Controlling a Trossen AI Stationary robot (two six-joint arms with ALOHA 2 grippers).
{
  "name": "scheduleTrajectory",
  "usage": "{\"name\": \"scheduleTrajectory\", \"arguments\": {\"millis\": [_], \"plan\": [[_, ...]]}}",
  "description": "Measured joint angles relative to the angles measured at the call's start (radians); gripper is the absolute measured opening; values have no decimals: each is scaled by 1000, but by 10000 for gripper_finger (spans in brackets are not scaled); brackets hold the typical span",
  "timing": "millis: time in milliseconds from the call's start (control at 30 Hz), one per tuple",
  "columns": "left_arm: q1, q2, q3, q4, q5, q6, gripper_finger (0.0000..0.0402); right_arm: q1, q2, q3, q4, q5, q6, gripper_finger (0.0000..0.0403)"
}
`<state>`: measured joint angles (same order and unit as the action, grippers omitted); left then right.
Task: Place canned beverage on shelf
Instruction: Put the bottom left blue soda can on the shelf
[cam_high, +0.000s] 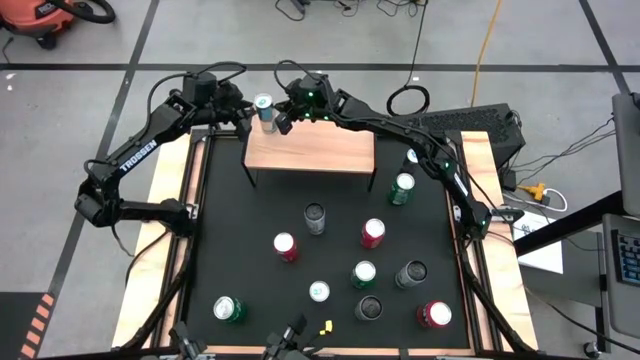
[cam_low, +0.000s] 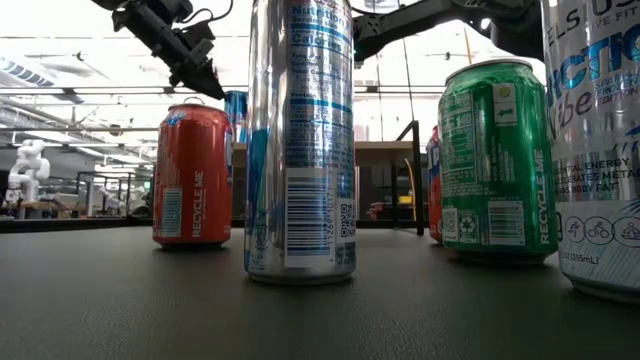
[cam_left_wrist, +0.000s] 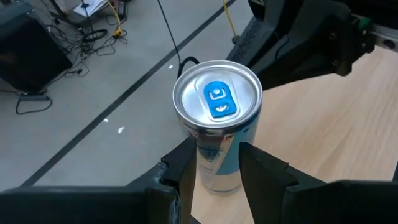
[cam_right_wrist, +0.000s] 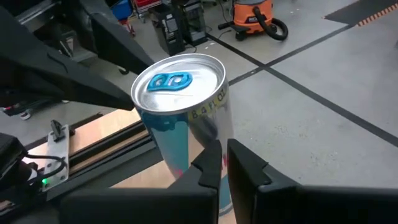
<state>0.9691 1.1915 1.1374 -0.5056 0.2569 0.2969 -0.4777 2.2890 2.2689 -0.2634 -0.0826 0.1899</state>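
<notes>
A silver can (cam_high: 264, 107) with a blue tab stands upright at the far left corner of the light-wood shelf (cam_high: 320, 152); in the low view the can (cam_low: 237, 115) shows behind a red can. My left gripper (cam_left_wrist: 217, 167) comes from the table's far left and is part open at the can (cam_left_wrist: 216, 106). My right gripper (cam_right_wrist: 222, 158), reaching in from the right over the shelf's far edge, is shut, its fingertips close beside the can (cam_right_wrist: 180, 93). My left gripper's two fingers are part open close to the can's side wall (cam_left_wrist: 210, 155). The fingers slant down from the table's far left. The can stays upright, its bottom at the shelf's corner. My right gripper's shut fingertips (cam_right_wrist: 211, 163) stand at the can's side; I cannot tell whether they touch it.
Several cans stand on the black tabletop nearer than the shelf: a dark one (cam_high: 314, 217), red ones (cam_high: 285, 246) (cam_high: 373, 232), green ones (cam_high: 402, 188) (cam_high: 229, 309). The shelf board to the right of the can is bare wood. Tall cans (cam_low: 300, 140) crowd the low view.
</notes>
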Motion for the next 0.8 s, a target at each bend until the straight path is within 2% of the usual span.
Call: {"name": "scheduleTrajectory", "arguments": {"millis": [800], "plan": [[1,46,0,1,-48,6,122,16,0,0,-30,-1,7,5]]}}
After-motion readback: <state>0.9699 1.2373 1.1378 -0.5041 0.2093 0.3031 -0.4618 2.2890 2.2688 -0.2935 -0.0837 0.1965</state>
